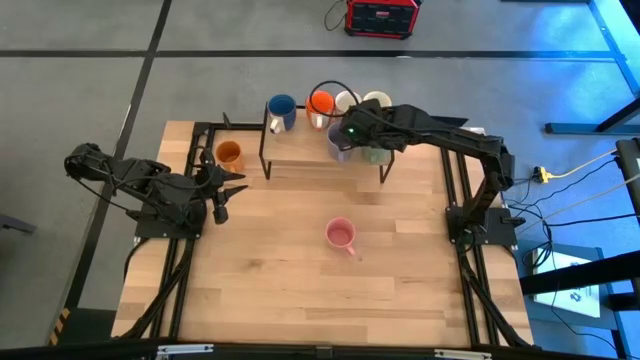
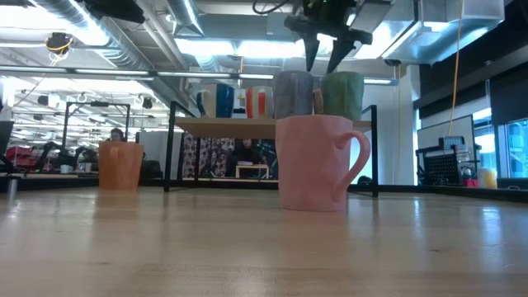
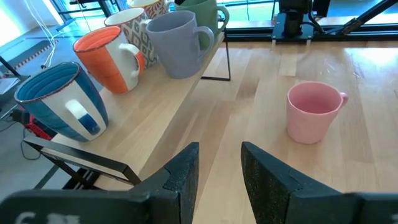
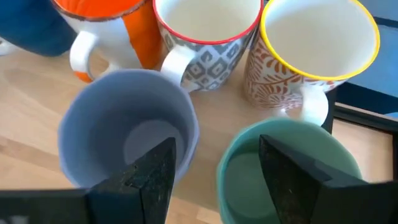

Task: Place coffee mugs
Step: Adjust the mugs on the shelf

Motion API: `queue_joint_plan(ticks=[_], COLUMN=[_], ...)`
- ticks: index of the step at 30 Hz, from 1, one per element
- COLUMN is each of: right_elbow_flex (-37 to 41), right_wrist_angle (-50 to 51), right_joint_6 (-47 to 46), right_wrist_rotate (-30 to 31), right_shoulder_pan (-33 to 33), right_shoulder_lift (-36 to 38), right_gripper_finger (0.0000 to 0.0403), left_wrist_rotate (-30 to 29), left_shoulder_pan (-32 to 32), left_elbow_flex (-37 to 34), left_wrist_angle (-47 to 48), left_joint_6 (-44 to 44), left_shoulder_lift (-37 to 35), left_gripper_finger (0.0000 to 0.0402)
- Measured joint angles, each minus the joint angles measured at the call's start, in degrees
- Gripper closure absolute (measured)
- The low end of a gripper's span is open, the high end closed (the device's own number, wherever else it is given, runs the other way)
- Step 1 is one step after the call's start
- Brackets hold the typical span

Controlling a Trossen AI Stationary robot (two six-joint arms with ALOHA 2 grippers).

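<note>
Hovering over the shelf [image 1: 300, 160] at the desk's far edge, right gripper [image 1: 350, 133] open above lavender mug [image 4: 127, 134] and green mug [image 4: 292, 168], both set down. Next: fetch pink mug [image 1: 341, 235], mid-desk. Left gripper [image 1: 222, 200] open, waiting near amber mug [image 1: 229, 154], left edge.

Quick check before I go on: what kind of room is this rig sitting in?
Probably an open lab or workshop, not a kitchen. The low view shows exposed ceiling ducts, long light strips and workbenches with equipment behind the wooden table. The high view shows grey floor and a red power unit.
</note>
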State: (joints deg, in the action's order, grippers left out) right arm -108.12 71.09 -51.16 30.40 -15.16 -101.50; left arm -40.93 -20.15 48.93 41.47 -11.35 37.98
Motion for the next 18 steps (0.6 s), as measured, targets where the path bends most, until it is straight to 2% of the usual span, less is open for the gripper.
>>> queue_joint_plan(ticks=[7,18], right_elbow_flex=[0.0,0.0], right_wrist_angle=[1.0,3.5], right_joint_6=[0.1,0.1], right_wrist_rotate=[-1.9,0.1], right_shoulder_pan=[0.0,-1.1], right_shoulder_lift=[-1.2,-1.8], right_gripper_finger=[0.0188,0.0188], left_wrist_rotate=[0.1,0.0], left_shoulder_pan=[0.0,0.0], left_elbow_flex=[0.0,0.0], left_wrist_angle=[0.0,0.0], left_joint_6=[0.0,0.0], left_shoulder_lift=[0.0,0.0], left_gripper_finger=[0.0287,0.0287])
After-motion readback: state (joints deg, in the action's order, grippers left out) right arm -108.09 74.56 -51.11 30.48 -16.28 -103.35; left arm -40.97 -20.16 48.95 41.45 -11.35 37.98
